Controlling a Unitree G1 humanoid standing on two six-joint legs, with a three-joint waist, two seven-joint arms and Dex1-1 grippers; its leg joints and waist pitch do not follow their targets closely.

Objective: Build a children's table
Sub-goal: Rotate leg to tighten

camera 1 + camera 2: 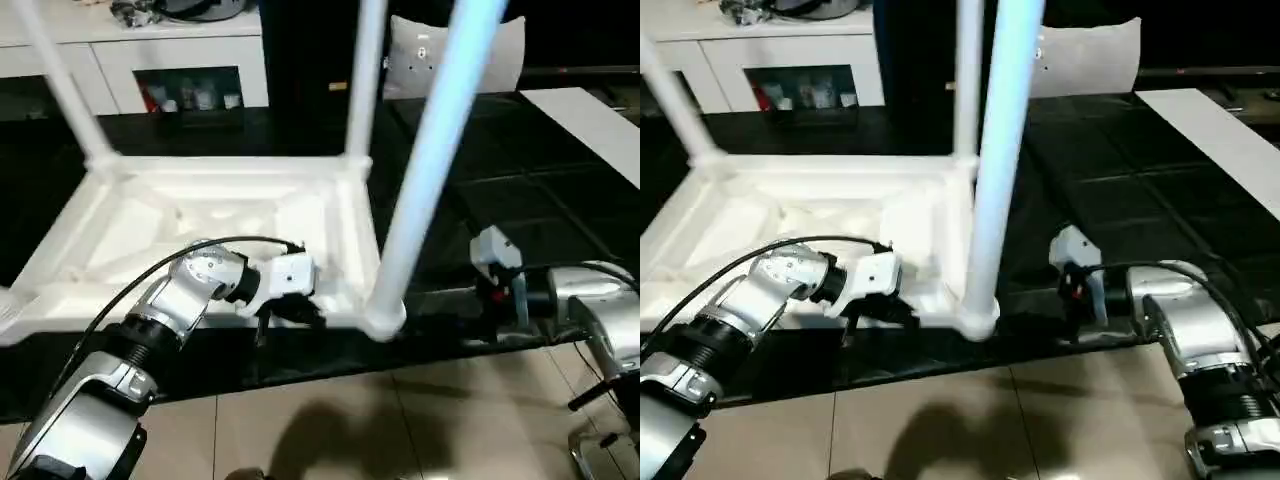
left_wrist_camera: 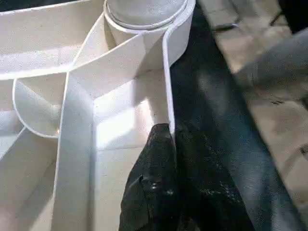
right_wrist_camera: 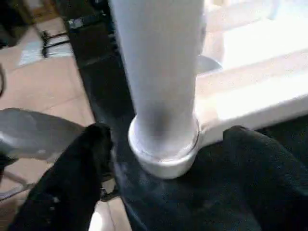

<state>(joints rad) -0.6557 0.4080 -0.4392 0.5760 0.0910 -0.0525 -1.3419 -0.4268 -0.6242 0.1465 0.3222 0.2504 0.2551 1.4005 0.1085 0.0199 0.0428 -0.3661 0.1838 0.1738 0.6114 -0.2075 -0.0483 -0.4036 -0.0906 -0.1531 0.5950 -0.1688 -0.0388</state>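
Pinching tabletop (image 2: 120,120) rim (apparently): left gripper (image 2: 161,139).

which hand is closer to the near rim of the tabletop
Left. The left hand is clamped on the rim; the right hand stands open beside the corner leg.

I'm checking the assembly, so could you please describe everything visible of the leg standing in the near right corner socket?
The white tapered plastic leg stands upright in the round corner socket of the upturned white ribbed tabletop. The right gripper is open, one black finger either side of its base. The left gripper is shut on the tabletop's near rim.
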